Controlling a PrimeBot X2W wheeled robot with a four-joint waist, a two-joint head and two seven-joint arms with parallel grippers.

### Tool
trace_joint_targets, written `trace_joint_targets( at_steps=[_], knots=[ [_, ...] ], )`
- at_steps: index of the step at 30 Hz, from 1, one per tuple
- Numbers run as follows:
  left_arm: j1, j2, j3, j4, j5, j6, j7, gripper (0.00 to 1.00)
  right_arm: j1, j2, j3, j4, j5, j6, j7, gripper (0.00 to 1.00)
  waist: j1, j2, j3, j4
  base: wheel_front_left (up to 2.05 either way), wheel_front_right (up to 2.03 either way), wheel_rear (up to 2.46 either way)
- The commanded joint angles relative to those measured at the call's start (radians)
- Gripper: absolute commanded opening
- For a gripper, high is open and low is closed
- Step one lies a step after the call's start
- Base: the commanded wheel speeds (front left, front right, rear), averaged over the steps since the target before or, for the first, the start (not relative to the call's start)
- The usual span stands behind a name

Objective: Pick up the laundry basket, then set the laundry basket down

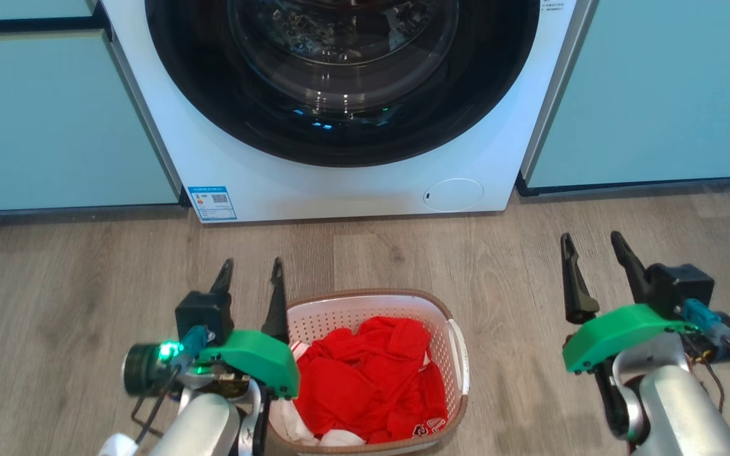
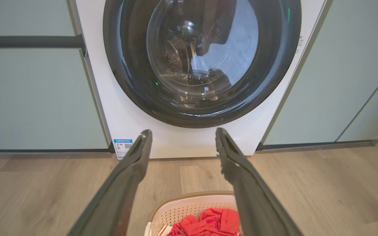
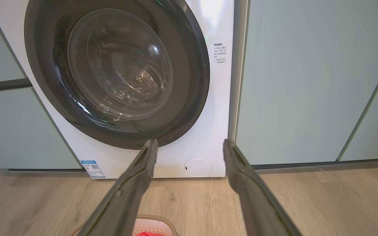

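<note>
The laundry basket [image 1: 454, 342] is white with perforated walls and a brown woven-look rim. It sits on the wooden floor before the washing machine, holding red and white clothes [image 1: 365, 380]. My left gripper [image 1: 249, 269] hangs open above the basket's left rim, its fingers pointing at the machine and empty. My right gripper [image 1: 593, 244] is open too, well to the right of the basket and holding nothing. The left wrist view shows the basket's far rim [image 2: 192, 196] between the left gripper [image 2: 182, 134] fingers. The basket's rim [image 3: 156, 219] peeks in at the bottom of the right wrist view.
A white front-loading washing machine [image 1: 352, 183] with a dark round door stands straight ahead, set between pale teal cabinets [image 1: 42, 126]. Bare wooden floor [image 1: 517, 253] lies between the basket and the machine and to either side.
</note>
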Motion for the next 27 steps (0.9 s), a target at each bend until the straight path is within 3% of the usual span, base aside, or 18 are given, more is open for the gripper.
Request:
trace_joint_targets(
  at_steps=[1,3,10,19,27],
  knots=[
    [-0.07,0.018,0.017,-0.016,0.028,0.02,-0.014,1.0,-0.064,-0.01,0.017,-0.03,-0.025,0.005,-0.014,1.0,0.0,-0.0001,-0.001,0.001,0.0,0.0,0.0],
    [-0.065,0.003,0.037,0.014,0.01,0.046,-0.02,1.0,-0.061,-0.007,0.036,-0.005,-0.015,0.005,-0.02,1.0,0.0,-0.0001,-0.004,0.001,0.0,0.0,0.0],
    [-0.082,-0.007,0.032,0.04,0.063,0.027,-0.041,1.0,-0.083,-0.024,0.059,0.027,-0.078,0.005,-0.04,1.0,0.0,-0.0001,-0.008,0.003,0.0,0.0,0.0],
    [-0.078,-0.042,0.061,0.038,0.115,-0.054,-0.067,1.0,-0.101,-0.025,0.093,0.034,-0.186,0.006,-0.067,1.0,0.0,-0.0001,-0.009,0.005,0.0,0.0,0.0],
    [-0.052,-0.074,0.214,-0.037,0.079,-0.113,-0.091,1.0,-0.096,-0.006,0.07,-0.053,-0.202,0.006,-0.09,1.0,0.0,-0.0001,-0.001,0.008,0.0,0.0,0.0]
  ],
)
